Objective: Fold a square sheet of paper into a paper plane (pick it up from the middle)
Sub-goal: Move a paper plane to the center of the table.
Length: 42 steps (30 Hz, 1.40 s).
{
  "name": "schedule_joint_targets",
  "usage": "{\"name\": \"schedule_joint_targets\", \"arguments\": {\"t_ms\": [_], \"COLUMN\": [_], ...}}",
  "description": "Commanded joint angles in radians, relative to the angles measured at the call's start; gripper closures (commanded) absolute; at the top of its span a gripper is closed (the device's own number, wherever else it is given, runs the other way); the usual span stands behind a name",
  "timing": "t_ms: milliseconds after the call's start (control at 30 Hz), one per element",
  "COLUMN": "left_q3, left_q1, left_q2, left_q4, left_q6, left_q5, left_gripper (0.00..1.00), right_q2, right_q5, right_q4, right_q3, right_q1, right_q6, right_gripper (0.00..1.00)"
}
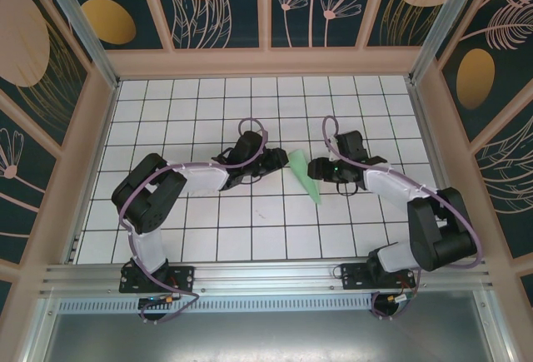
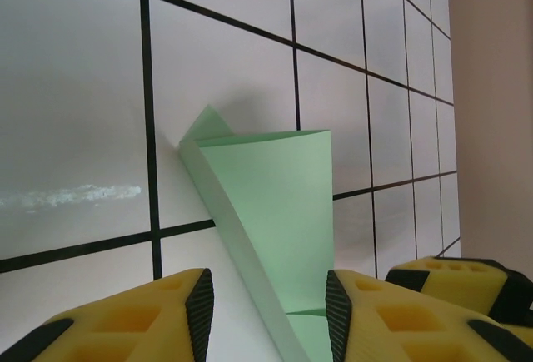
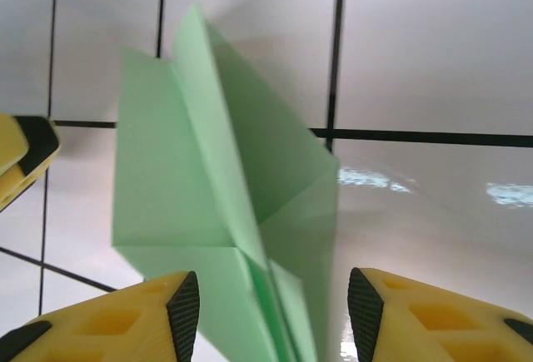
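The square sheet of paper lies folded into a slim pale green paper plane (image 1: 305, 175) at the middle of the gridded table, its nose toward the near edge. My left gripper (image 1: 279, 162) is just left of its wide tail and my right gripper (image 1: 315, 168) just right of it. In the left wrist view the paper plane (image 2: 275, 204) runs between the open jaws of the left gripper (image 2: 268, 316), with bare table beside one pad. In the right wrist view the raised folds of the plane (image 3: 225, 204) stand between the parted jaws of the right gripper (image 3: 275, 312), touching neither pad.
The white grid table (image 1: 208, 112) is boxed in by patterned walls (image 1: 50, 129) at the back and both sides. An aluminium rail (image 1: 266, 275) runs along the near edge by the arm bases. The right gripper's yellow finger (image 2: 466, 283) shows close by in the left wrist view.
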State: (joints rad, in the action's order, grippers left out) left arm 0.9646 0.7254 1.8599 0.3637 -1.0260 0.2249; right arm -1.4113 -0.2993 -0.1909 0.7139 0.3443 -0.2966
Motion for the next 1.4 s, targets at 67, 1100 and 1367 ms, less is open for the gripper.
{"name": "schedule_joint_targets", "arguments": {"t_ms": [67, 1100, 1367], "left_q3": [-0.010, -0.132, -0.251], "left_q1": [-0.002, -0.007, -0.045], "left_q2": [-0.002, -0.209, -0.404], "left_q4": [0.032, -0.097, -0.205], "left_q6": [-0.009, -0.042, -0.076], "left_q5": [0.017, -0.269, -0.444], "left_gripper": [0.57, 0.55, 0.52], "right_q2": [-0.031, -0.275, -0.414], "right_q5": [-0.034, 0.408, 0.523], "right_q4": [0.012, -0.201, -0.381], "right_q3": [0.009, 0.282, 0.527], "right_q1": [0.019, 0.415, 0.512], "right_q6": [0.010, -0.093, -0.192], "right_gripper": [0.45, 1.00, 1.00]}}
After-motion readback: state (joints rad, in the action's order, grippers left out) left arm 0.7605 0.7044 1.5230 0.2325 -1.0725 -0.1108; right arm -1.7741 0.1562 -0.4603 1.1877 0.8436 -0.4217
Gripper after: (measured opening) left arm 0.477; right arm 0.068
